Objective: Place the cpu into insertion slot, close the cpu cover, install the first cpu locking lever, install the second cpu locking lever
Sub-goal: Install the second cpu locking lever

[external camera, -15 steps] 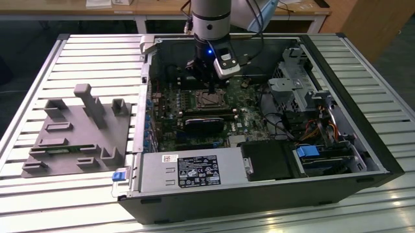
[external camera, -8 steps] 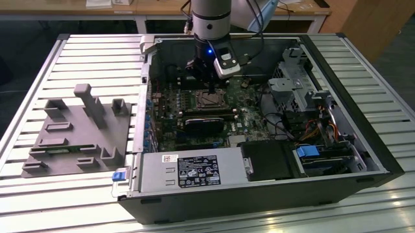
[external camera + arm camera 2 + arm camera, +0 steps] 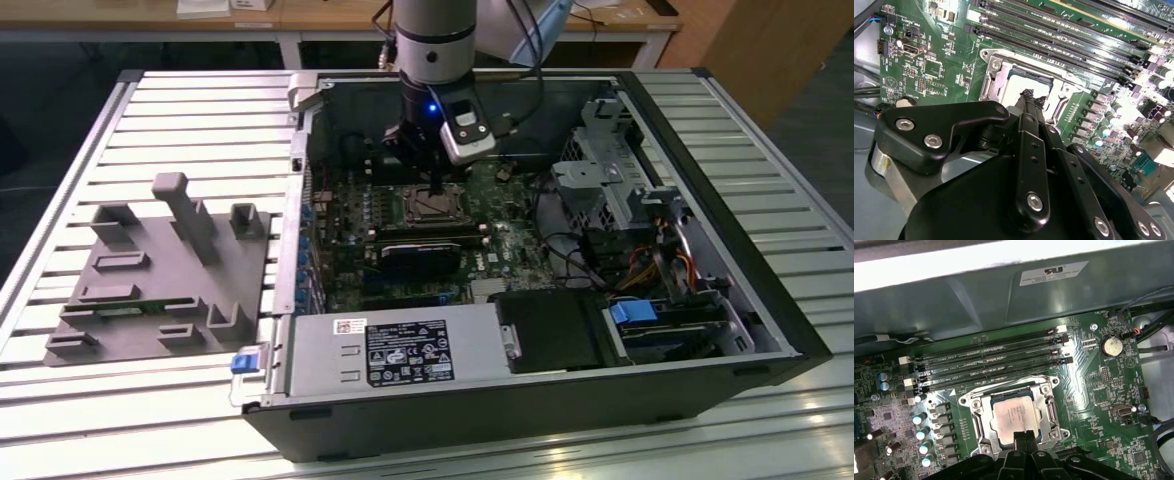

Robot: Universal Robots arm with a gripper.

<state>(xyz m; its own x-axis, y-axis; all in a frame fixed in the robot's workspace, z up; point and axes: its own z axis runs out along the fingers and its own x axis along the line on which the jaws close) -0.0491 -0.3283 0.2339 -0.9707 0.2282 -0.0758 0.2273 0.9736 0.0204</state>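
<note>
The computer case point(image 3: 561, 410) lies on its side with the panel off, so from above I have open access down to the motherboard point(image 3: 514, 238). My gripper point(image 3: 434, 187) takes up the air over the cpu point(image 3: 1015, 416), its fingers drawn into one narrow tip at the chip's edge, inside the window of the cpu cover point(image 3: 1050, 412). I can't tell whether it touches. The memory slots point(image 3: 989, 362) run low just beside the cover, and the case wall point(image 3: 979, 300) rises behind them. Capacitors point(image 3: 924, 432) stand near another side. In the exterior view, a black card point(image 3: 420, 258) lies on the camera side of the cover. The drive cage point(image 3: 611, 175) and loose cables point(image 3: 587, 262) crowd the exterior view's right, and the power supply point(image 3: 400, 350) closes off the near end.
</note>
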